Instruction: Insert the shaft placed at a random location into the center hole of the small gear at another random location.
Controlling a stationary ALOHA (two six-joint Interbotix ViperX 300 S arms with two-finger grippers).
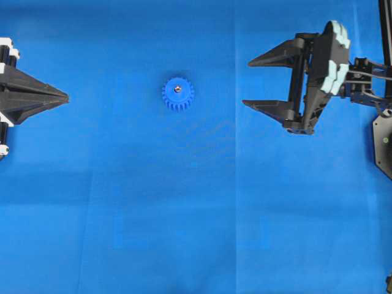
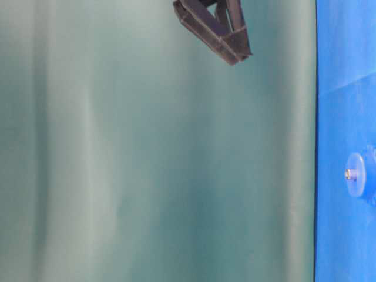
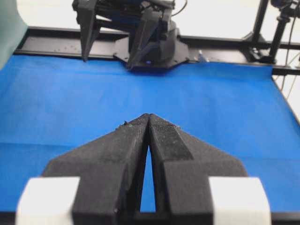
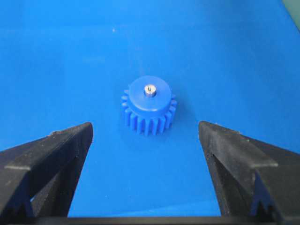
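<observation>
The small blue gear (image 1: 178, 94) lies flat on the blue cloth, left of centre. The silvery shaft (image 1: 177, 89) stands in its center hole, only its shiny top showing. In the right wrist view the gear (image 4: 149, 105) sits ahead of the jaws with the shaft (image 4: 149, 91) in the hub. It also shows in the table-level view (image 2: 355, 174) with the shaft tip (image 2: 348, 174). My right gripper (image 1: 246, 83) is open and empty, well to the right of the gear. My left gripper (image 1: 66, 97) is shut and empty at the left edge.
The blue cloth (image 1: 196, 214) covers the table. The right arm's black base plate (image 1: 383, 144) sits at the right edge. A green backdrop (image 2: 147, 164) fills the table-level view. The opposite arm's base (image 3: 150, 44) stands at the far end in the left wrist view.
</observation>
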